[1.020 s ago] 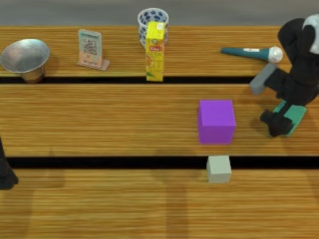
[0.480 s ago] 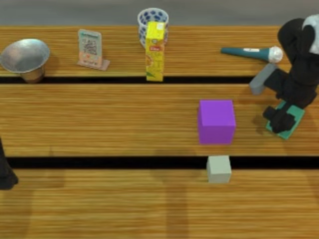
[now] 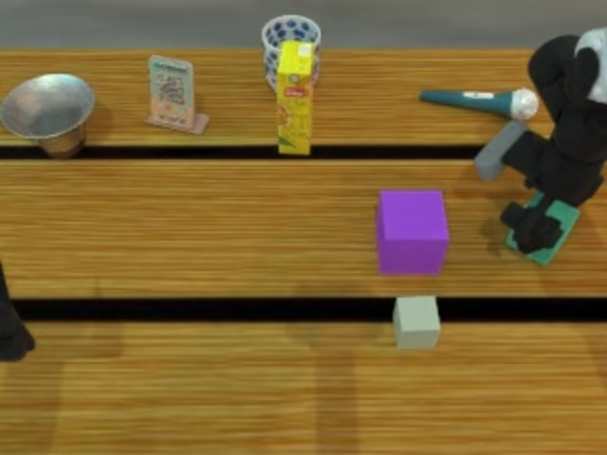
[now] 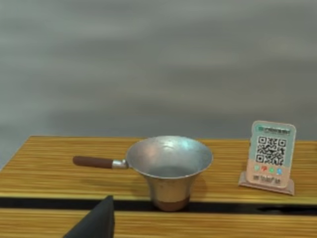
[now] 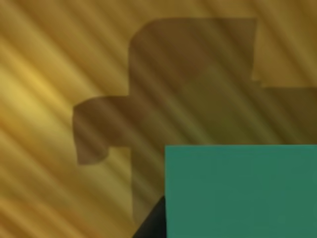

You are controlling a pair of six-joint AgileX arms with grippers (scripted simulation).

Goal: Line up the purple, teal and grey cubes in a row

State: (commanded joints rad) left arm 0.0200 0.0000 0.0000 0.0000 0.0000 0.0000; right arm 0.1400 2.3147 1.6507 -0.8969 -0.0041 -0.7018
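Our right gripper (image 3: pixel 534 226) sits over the mid-sized matte teal-green cube (image 3: pixel 555 232) on the table's right; we cannot tell its finger spread.

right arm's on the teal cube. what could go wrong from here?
1. The right gripper covers the teal cube near the table's right edge, and the cube sits turned against the wood grain, so it may land crooked in the row.
2. The purple cube is the nearest neighbour; a low carry toward it could knock it.
3. The grey cube sits on the dark gap and could shift if bumped.
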